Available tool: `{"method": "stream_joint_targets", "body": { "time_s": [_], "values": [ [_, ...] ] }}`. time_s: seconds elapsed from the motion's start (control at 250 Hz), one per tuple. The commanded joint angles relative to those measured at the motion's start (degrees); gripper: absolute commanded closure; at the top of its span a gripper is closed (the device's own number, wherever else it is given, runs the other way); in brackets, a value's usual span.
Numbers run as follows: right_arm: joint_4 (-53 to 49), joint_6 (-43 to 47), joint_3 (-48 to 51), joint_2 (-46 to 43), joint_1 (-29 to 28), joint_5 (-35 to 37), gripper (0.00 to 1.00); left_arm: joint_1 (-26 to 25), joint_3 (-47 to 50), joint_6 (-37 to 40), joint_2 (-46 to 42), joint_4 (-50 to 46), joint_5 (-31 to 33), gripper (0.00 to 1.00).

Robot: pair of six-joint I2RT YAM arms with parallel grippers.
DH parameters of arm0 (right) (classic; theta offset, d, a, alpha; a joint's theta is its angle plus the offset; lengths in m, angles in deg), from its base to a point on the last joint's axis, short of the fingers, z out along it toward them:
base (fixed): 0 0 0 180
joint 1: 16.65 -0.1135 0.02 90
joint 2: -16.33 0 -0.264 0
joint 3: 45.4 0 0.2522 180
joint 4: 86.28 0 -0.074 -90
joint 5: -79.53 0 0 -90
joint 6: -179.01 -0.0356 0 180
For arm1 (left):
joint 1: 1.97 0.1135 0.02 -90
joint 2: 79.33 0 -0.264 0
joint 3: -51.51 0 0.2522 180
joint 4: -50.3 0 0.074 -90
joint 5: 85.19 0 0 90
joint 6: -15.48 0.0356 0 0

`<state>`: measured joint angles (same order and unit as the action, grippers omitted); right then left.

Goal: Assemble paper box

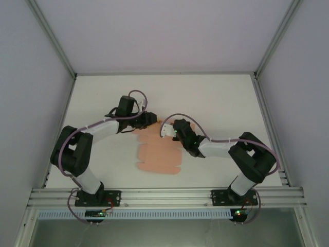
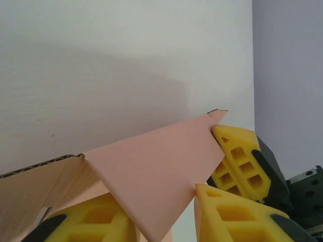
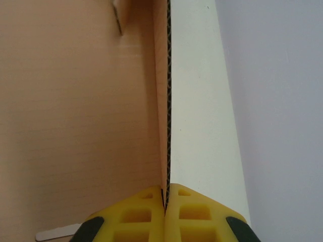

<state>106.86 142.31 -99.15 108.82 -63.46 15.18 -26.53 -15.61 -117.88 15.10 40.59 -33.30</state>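
Two arms meet at the far end of the paper box [image 1: 159, 154], which lies mostly flat (salmon card) at the middle of the table [image 1: 216, 103]. Right gripper [image 3: 165, 194] is pinched tight on an upright flap's corrugated edge. Left gripper [image 2: 159, 201] straddles a raised flap, jaws partway apart; whether they grip it cannot be told.

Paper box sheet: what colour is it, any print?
Plain salmon pink, no print. The paper box shows best in the top external view, lying flat on the white table.
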Motion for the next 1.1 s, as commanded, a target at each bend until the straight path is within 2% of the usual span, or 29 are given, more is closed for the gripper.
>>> {"method": "stream_joint_targets", "body": {
  "time_s": [0.0, 0.232, 0.284, 0.424, 0.596, 0.723, 0.803, 0.963, 1.099],
  "values": [
    [1.44, -1.27, 0.95, 0.28, -1.16, -3.76, 1.00, -0.40, 0.61, -1.28, 0.07, 4.36, 1.59, 0.69],
    [2.06, -1.62, 1.27, -0.11, -1.15, -3.42, 1.00, -0.24, 3.65, -2.26, -2.60, 8.40, 1.19, 0.67],
    [2.63, -1.56, 1.30, -0.28, -1.11, -3.00, 1.00, -0.06, 4.27, -2.22, -3.56, 8.51, 1.37, 0.64],
    [2.10, -2.23, 1.00, -1.16, -0.93, -1.51, 1.00, 0.51, 6.05, 0.63, -7.66, 5.22, 1.72, 0.40],
    [2.48, -2.04, 0.45, -2.78, 0.01, 1.40, 1.00, 0.92, 8.13, 8.66, -17.49, -7.39, 11.23, 0.00],
    [2.83, -2.62, 0.35, -4.48, 0.89, 1.31, 1.00, 2.57, 10.42, 10.95, -24.07, -15.22, 20.44, 0.00],
    [3.73, -3.30, 0.54, -5.24, 1.38, 1.55, 1.00, 4.69, 12.22, 10.86, -26.04, -18.48, 23.90, 0.00],
    [7.88, -2.67, 1.65, -5.92, 1.88, 2.54, 1.00, 7.06, 14.90, 11.46, -26.16, -20.73, 28.41, 0.00],
    [8.23, -1.28, 1.65, -5.88, 1.72, 2.66, 1.00, 7.86, 15.65, 9.08, -24.05, -19.76, 33.44, 0.00]
  ]
}}
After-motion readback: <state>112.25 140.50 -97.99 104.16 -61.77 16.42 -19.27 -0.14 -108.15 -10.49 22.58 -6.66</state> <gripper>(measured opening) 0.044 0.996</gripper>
